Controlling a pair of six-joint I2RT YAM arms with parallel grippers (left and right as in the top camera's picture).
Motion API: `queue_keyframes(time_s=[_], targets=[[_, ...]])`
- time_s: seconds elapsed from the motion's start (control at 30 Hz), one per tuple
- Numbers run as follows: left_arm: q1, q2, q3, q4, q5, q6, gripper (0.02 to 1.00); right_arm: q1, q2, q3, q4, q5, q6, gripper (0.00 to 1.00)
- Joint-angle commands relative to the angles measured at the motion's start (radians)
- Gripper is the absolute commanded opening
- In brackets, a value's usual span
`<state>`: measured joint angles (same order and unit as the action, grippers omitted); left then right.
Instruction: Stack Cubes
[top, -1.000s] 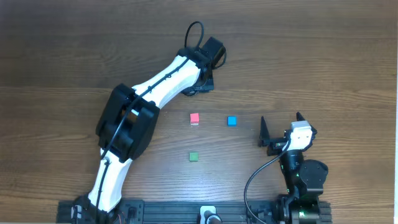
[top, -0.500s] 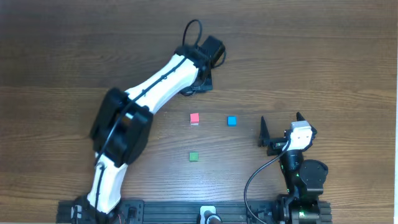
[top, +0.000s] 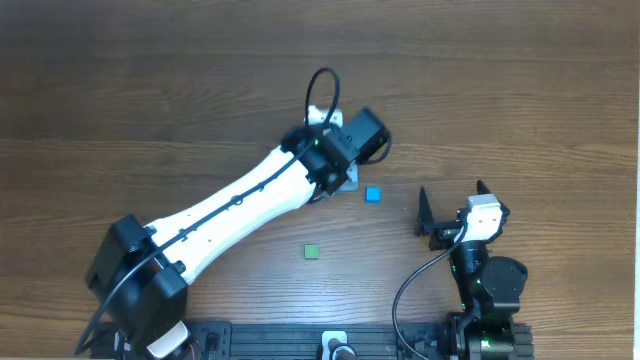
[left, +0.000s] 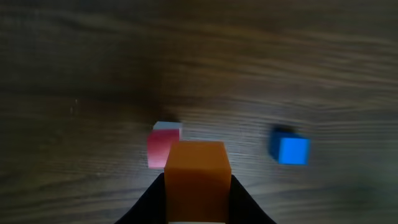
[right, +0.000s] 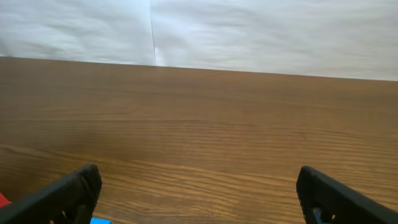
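An orange cube (left: 198, 177) is held between the fingers of my left gripper (left: 198, 198), lifted off the table. A red cube (left: 163, 146) lies just beyond and slightly to one side of it, partly covered by the orange cube. A blue cube (left: 290, 150) (top: 373, 194) rests apart, just right of the left gripper (top: 341, 168) in the top view. A green cube (top: 311, 252) sits nearer the bases. My right gripper (top: 450, 213) stands open near its base, right of the blue cube, with nothing between its fingers (right: 69, 195).
The wooden table (top: 520, 100) is bare around the cubes. The left arm's white link (top: 235, 205) lies diagonally across the table's left middle. A pale wall (right: 249, 31) stands behind the table's far edge.
The left arm has swung toward the near right, bringing its gripper from beyond the red cube to over it. The right arm has not moved.
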<state>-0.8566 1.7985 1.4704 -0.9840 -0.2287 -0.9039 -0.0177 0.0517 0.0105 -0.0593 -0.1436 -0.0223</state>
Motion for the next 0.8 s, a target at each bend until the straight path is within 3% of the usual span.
queue_keyframes(time_s=[0.03,0.8], targets=[[0.008,-0.039,-0.108,0.027,0.0,-0.073,0.156,0.006,0.001,-0.005,-0.004,0.006,0.01,0.991],[0.041,0.02,-0.117,0.064,0.045,-0.064,0.152,0.006,0.001,-0.005,-0.005,0.006,0.01,0.991]])
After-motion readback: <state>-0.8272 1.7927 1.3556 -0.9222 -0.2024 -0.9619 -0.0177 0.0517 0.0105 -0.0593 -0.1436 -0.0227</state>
